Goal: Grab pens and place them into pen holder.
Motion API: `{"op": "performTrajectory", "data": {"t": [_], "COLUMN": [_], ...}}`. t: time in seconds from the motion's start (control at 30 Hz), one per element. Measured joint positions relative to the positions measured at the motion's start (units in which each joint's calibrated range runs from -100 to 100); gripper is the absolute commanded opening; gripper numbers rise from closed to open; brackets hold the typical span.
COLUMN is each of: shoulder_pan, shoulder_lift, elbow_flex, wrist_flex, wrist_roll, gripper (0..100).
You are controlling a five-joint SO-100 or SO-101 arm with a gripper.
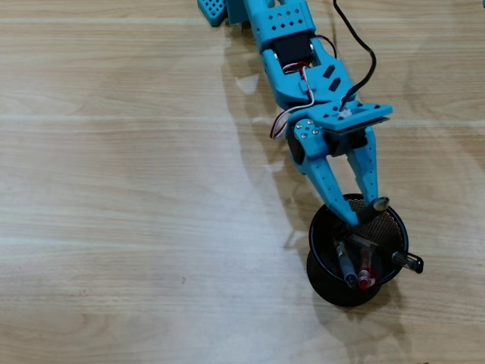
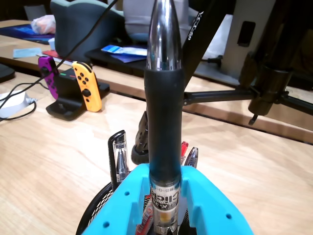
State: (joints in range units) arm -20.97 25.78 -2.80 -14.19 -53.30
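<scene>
My blue gripper [image 1: 362, 212] hangs over the black mesh pen holder [image 1: 324, 282] at the lower right of the overhead view. It is shut on a pen [image 1: 378, 203] with a black grip and silver tip. In the wrist view the pen [image 2: 164, 112] stands upright between the blue jaws of the gripper [image 2: 164, 196], with its lower end inside the holder's rim [image 2: 93, 214]. Several other pens stand in the holder, among them a clear-capped one [image 2: 120, 157], a red one [image 1: 365, 279] and one leaning over the right rim [image 1: 409, 262].
The wooden table is bare to the left of the holder. A black cable [image 1: 366, 54] runs along the arm. In the wrist view, a controller dock [image 2: 73, 93] and black tripod legs [image 2: 266, 88] stand beyond the holder.
</scene>
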Motion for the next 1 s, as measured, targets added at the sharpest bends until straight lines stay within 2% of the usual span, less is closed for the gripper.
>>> {"op": "performTrajectory", "data": {"t": [0.13, 0.27, 0.47, 0.57, 0.67, 0.8, 1.0], "shoulder_pan": [0.0, 0.0, -1.3, -1.2, -1.2, -1.2, -1.2], "shoulder_lift": [0.0, 0.0, 0.0, 0.0, -2.1, -10.6, -27.7], "elbow_flex": [0.0, 0.0, 0.0, 0.0, 0.9, 7.8, 27.6], "wrist_flex": [0.0, 0.0, 0.0, -0.6, -1.0, -1.0, -1.0], "wrist_roll": [0.0, 0.0, 0.0, 0.0, 0.2, 4.1, 9.2], "gripper": [4, 12, 13, 9, 2, 3, 3]}}
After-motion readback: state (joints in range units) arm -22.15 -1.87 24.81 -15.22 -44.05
